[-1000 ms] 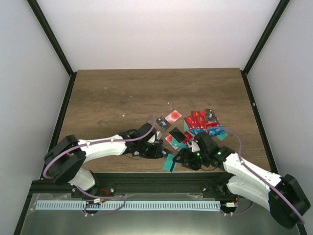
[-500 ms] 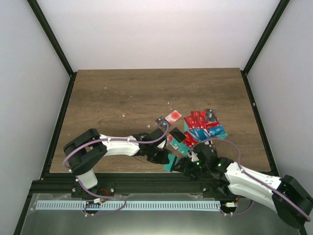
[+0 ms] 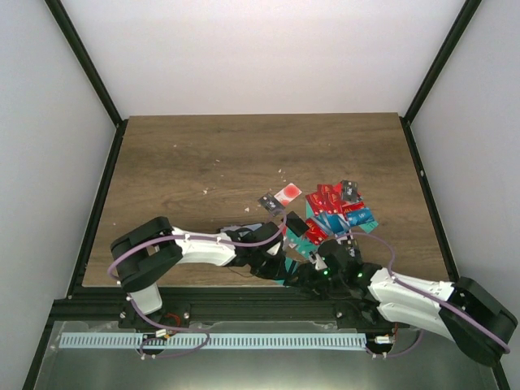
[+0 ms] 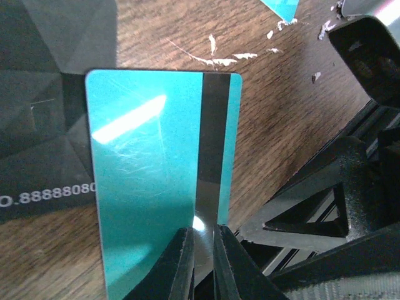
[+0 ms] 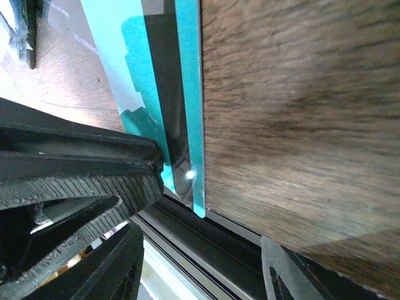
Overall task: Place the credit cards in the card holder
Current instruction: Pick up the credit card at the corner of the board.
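Clearly, the left hand [image 4: 201, 240] presses down on the teal credit card [image 4: 150, 181] by its near edge, the card jutting beyond it.

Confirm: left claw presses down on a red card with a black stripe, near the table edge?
Not red. The left claw presses down on a teal card with a black stripe, near the table edge; the left wrist view shows it.

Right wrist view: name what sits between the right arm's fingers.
The corner of the teal card, jutting past the table edge, as the right wrist view shows.
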Tool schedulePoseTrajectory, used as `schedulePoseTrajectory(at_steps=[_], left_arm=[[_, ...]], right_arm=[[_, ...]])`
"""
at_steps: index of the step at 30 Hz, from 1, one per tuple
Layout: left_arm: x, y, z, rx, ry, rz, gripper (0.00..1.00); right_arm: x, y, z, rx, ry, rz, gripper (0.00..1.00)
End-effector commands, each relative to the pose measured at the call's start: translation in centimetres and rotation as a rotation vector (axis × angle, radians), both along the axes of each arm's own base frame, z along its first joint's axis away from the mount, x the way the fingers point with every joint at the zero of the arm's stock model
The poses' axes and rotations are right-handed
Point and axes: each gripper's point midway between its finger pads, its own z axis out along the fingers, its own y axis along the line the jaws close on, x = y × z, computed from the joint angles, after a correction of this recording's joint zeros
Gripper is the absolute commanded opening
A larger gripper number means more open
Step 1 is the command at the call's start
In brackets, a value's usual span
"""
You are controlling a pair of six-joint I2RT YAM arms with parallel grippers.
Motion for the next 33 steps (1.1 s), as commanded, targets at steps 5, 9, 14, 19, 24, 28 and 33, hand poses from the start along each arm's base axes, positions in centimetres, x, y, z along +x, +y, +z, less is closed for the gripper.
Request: schedulePoseTrajectory(at_steps=[5, 9, 14, 19, 24, 28, 33], left_arm=[[1.0, 0.1, 2.2, -0.006, -0.056, 0.087, 0.12], [2.9, 1.4, 3.2, 0.042, -0.117, 0.134, 0.14], [3.2, 2.3, 1.4, 0.111, -0.117, 0.107, 0.15], [2.6, 2.6, -0.6, 0.140, -0.079, 0.096, 0.15], [1.7, 2.5, -1.4, 0.143, -0.042, 0.071, 0.15], [0.7, 1.8, -1.3, 0.115, -0.013, 0.058, 0.15], [-0.4, 1.4, -1.2, 0.094, 0.015, 0.049, 0.15]], right_arm=[[1.3, -0.1, -0.8, -0.013, -0.049, -0.056, 0.52], [1.3, -0.3, -0.8, -0.014, -0.053, -0.060, 0.53], [1.2, -0.4, -1.1, -0.010, -0.045, -0.076, 0.52], [1.7, -0.5, -1.1, -0.013, -0.048, -0.106, 0.52], [2.0, -0.7, -1.6, -0.023, -0.044, -0.135, 0.51], [2.2, -0.6, -1.7, -0.017, -0.045, -0.149, 0.49], [2.4, -0.5, -1.7, -0.023, -0.046, -0.153, 0.40]])
